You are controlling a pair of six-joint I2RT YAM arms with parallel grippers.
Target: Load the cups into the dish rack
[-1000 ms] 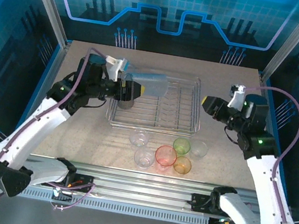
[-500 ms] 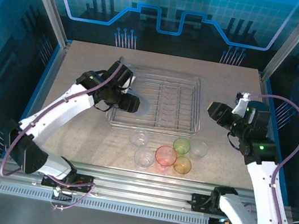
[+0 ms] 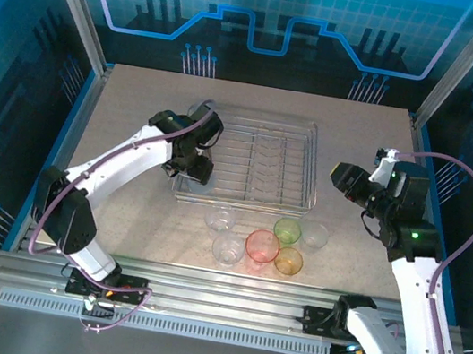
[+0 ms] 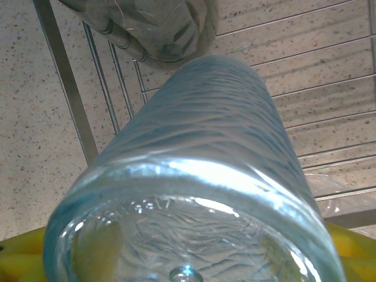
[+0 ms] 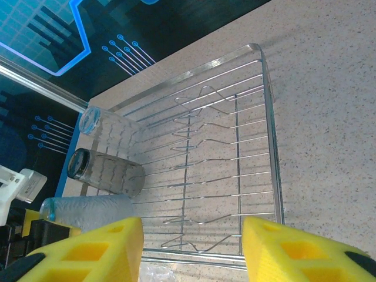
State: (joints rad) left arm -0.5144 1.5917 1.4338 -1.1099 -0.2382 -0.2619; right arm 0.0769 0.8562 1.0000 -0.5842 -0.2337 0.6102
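**Third cup going in, six waiting on the table**

Left gripper (image 3: 197, 163): closed on a blue translucent plastic tumbler (image 4: 200, 147), with a yellow pad on either flank. The tumbler lies along the fingers, base toward the wrist. It sits low over the left end of the rectangular silver wire dish rack (image 5: 273, 126). We cannot tell whether it touches the wires.

Just past the tumbler's far end, a smoky grey plastic tumbler (image 5: 106, 173) stands upside down in the rack. Beyond that stands a clear plastic tumbler (image 5: 104, 126), also upside down. Tally: two loaded, one in hand.

Right gripper (image 5: 192, 235): yellow fingers spread with nothing between them, hanging off the rack's right end and facing across it.

Outward, on the near side of the rack, six tumblers stand upright in a loose cluster on the speckled beige tabletop (image 3: 139, 215). They are a red-pink tumbler (image 3: 262, 246), a green tumbler (image 3: 287, 231), an orange tumbler (image 3: 289, 260) and three more clear tumblers (image 3: 228, 249). By our count, about a third of the job is done.

Room: the prong rows ahead of the right gripper, from the grey tumbler across to the right rim, carry nothing. The tight spots are the raised rim, the thin prongs, and the grey tumbler close beside the blue one. The coloured three stand very close together, so we expect cramped finger room there. The outer clear ones look easier.
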